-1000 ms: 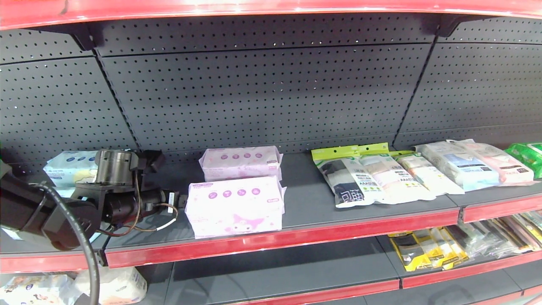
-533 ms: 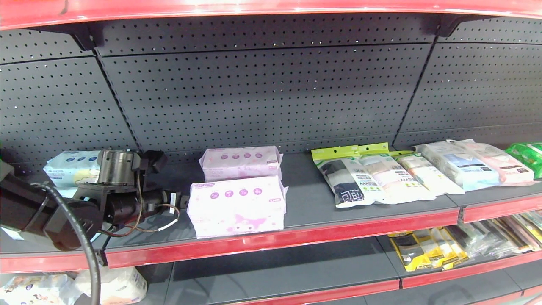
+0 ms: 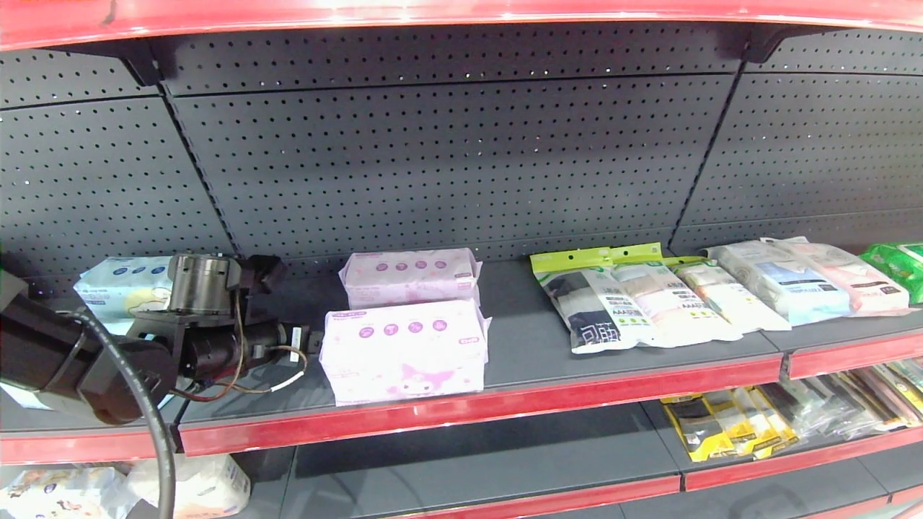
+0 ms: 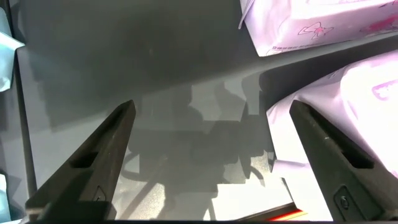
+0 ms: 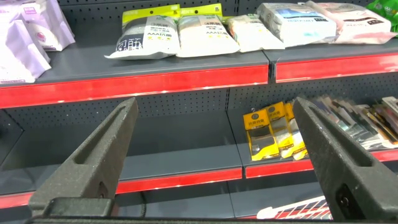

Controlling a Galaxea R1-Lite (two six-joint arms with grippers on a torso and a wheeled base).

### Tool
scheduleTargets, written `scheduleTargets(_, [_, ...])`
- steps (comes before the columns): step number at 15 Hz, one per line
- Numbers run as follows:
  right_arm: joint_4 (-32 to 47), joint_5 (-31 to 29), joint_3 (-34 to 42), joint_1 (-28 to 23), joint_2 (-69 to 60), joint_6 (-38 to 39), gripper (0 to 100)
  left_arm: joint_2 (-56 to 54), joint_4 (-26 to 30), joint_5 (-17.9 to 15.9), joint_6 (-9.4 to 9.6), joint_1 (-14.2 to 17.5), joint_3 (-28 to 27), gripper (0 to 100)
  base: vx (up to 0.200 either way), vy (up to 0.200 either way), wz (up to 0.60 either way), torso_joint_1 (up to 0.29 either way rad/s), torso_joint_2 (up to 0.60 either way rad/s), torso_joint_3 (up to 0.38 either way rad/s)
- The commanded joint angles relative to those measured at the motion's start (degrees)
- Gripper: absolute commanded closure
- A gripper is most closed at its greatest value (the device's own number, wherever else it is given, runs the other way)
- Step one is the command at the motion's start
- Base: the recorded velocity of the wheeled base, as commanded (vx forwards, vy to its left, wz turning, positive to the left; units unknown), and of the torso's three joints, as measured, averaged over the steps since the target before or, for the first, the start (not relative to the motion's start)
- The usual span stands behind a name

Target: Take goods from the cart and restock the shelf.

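Left gripper (image 4: 211, 107) is held low over the shelf (image 3: 526, 339), its jaws spread wide with nothing between them but bare shelf. A pale blue pack (image 3: 119, 285) is seen behind the arm, toward the robot's left and well clear of the jaws. To the gripper's right, the front pink tissue pack (image 3: 402, 349) is set near the shelf's red lip (image 3: 505, 404). Its long axis is laid along that lip, so a short end is turned toward the gripper. In the left wrist view the finger on that side is seen just beside this end; whether the pack is touched cannot be told. A second pink pack (image 3: 409, 276) is laid behind the first, nearer the pegboard, apart from it and parallel to it. Farther right, flat bags with green headers (image 3: 620, 299) are fanned on the shelf, then white packs (image 3: 793, 277), and a green pack (image 3: 898, 267) at the edge. The right gripper (image 5: 214, 102) is held lower, out in front of the shelving, likewise wide open and empty, well apart from the pink packs. The front pack is judged already stocked, and the left arm is by far the nearer to it. Any straightening nudge would have to be pushed rightward against the short end. A retreat would best be drawn straight back toward the robot, so that the near finger is not dragged across the wrapper.
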Motion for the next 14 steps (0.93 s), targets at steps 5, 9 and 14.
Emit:
scheduleTargets(5, [0.0, 0.0, 0.0, 0.0, 0.0, -0.1, 0, -0.1, 0.0, 0.0, -0.12, 0.3, -0.1, 0, 0.0, 0.0, 0.0, 0.0, 0.0, 0.0])
scheduleTargets(9, [0.0, 0.0, 0.0, 0.0, 0.0, -0.1, 0, -4.4, 0.6, -0.1, 0.32, 2.7, 0.7, 0, 0.0, 0.0, 0.0, 0.0, 0.0, 0.0])
scheduleTargets(14, [0.0, 0.0, 0.0, 0.0, 0.0, 0.0, 0, -15.0, 0.8, -0.2, 2.95, 6.0, 6.9, 0, 0.0, 0.0, 0.0, 0.0, 0.0, 0.0])
